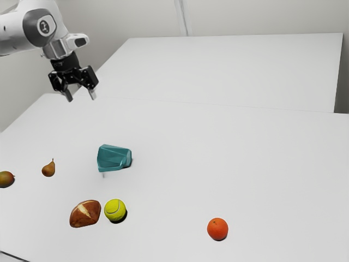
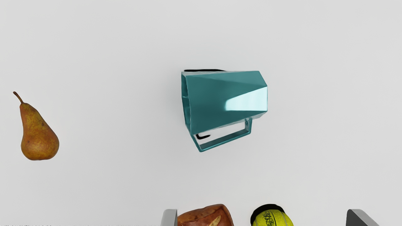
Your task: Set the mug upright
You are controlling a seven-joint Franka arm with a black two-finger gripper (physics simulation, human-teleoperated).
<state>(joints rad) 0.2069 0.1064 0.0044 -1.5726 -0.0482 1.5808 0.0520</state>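
In the exterior view my gripper (image 1: 80, 97) hangs high above the table, its two fingers apart with nothing between them. The teal faceted mug (image 1: 113, 158) lies on its side on the table, well below the hand. Seen in the wrist view, the mug (image 2: 224, 100) has its mouth toward the pear and its base pointing away from it; the handle sticks out on the side facing the bread and tennis ball. The fingertips of my gripper (image 2: 262, 217) stand wide apart there, away from the mug.
On the white table (image 1: 272, 164) are a pear (image 1: 48, 168), a mango-like fruit (image 1: 6, 179) at the exterior view's left edge, a bread roll (image 1: 85, 214) beside a tennis ball (image 1: 115, 209), and an orange (image 1: 217, 228) farther toward the exterior view's right.
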